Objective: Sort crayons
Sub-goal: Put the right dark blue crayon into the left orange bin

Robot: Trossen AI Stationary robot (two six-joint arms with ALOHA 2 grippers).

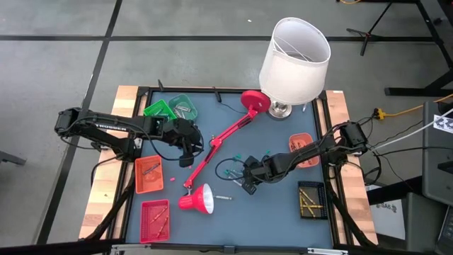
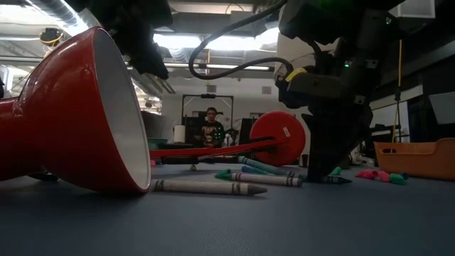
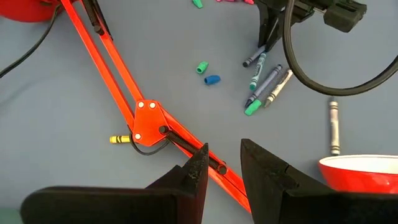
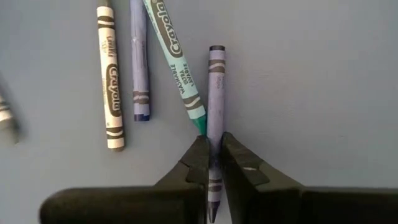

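Several crayons lie loose on the blue-grey table. In the right wrist view a purple crayon lies beside a teal one, another purple one and a white one. My right gripper is shut on the first purple crayon. My left gripper hovers open above the long red lamp arm and touches nothing. A yellow crayon lies next to the arm's joint. My right gripper pinches the purple crayon between its two fingers, on the crayon's two sides in the half toward its pointed end. The fingers point steeply down from above and lie across the crayon. The crayon seems to lie flat on the table, level with its neighbours.
A red lamp head lies on the table, and a lamp with a white lampshade stands at the back. A green tray, an orange tray and a red tray stand at the left. An orange bin and a black tray stand at the right.
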